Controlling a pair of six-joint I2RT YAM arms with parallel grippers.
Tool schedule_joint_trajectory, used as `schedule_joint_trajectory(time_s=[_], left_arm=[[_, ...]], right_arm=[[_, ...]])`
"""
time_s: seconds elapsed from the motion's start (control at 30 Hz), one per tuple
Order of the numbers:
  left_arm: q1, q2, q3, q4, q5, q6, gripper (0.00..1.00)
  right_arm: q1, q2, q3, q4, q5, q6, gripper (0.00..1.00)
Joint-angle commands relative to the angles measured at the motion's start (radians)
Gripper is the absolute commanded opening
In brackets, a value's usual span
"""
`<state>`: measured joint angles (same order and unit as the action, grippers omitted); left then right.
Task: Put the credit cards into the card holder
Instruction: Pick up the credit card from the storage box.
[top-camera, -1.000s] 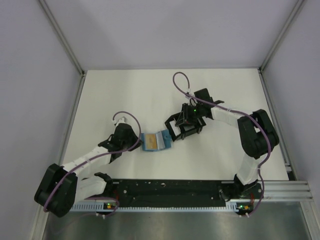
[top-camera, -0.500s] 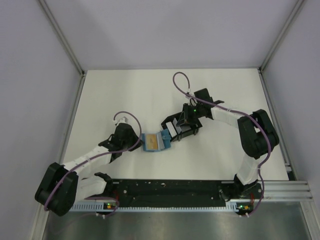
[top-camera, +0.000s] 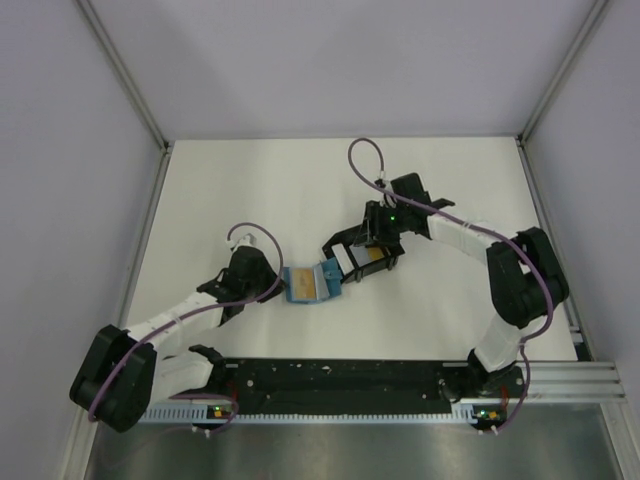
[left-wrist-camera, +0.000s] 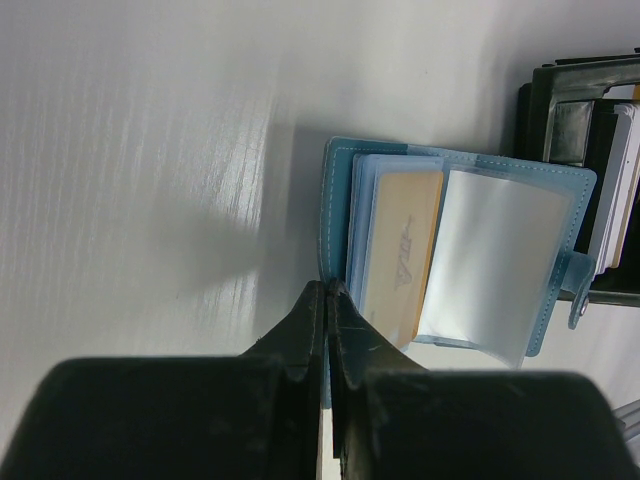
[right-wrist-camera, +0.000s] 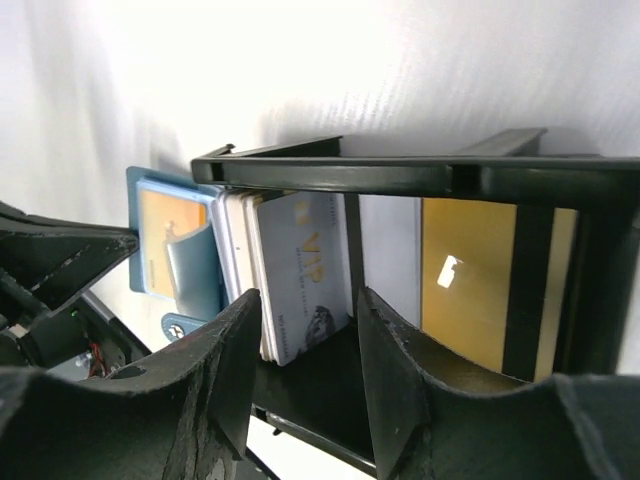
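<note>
The left gripper (left-wrist-camera: 326, 288), fingers pressed together, touched the edge of the card holder (left-wrist-camera: 490, 260). Beside it, the right gripper (right-wrist-camera: 308, 305) hung spread above credit cards (right-wrist-camera: 300, 250) in a black tray (right-wrist-camera: 400, 175).

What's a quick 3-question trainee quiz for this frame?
1. True or false: the left gripper is wide open above the wallet.
2. Which card shows in the wallet's clear sleeve? A: orange. B: black. C: none.
3. Short answer: what is the open right gripper poised over?

Key
1. False: it is shut on the wallet's edge.
2. A: the orange card.
3. The black tray, which holds a silver card and a gold card.
</note>
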<state>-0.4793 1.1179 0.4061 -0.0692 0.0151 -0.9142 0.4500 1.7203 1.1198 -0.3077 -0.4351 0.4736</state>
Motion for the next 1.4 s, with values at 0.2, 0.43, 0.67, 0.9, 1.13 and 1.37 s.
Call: schedule_joint_trajectory(time_s=[0.2,0.43,0.67,0.9,1.13,1.37], left_arm=[[0.002,0.006,0.036,0.028,0.016,0.011,0.00],[0.002,0.005,0.036,0.028,0.016,0.011,0.00],[0.002,0.013,0.034,0.039,0.022,0.011,0.00],[0.002,0.013,0.034,0.043,0.025,0.008,0.00],[0.002,0.013,0.033,0.045,0.026,0.008,0.00],[0.002,0.013,0.031,0.045,0.028,0.008,0.00]], right_arm=[[0.058,0.054,0.017,0.139,-0.168,0.060,0.47],[0.069,0.104,0.032,0.136,-0.194,0.060,0.53],[0.090,0.131,0.060,0.111,-0.237,0.045,0.54],[0.092,0.111,0.075,0.108,-0.249,0.057,0.52],[0.090,0.099,0.072,0.108,-0.249,0.057,0.47],[0.092,0.096,0.071,0.099,-0.234,0.057,0.27]])
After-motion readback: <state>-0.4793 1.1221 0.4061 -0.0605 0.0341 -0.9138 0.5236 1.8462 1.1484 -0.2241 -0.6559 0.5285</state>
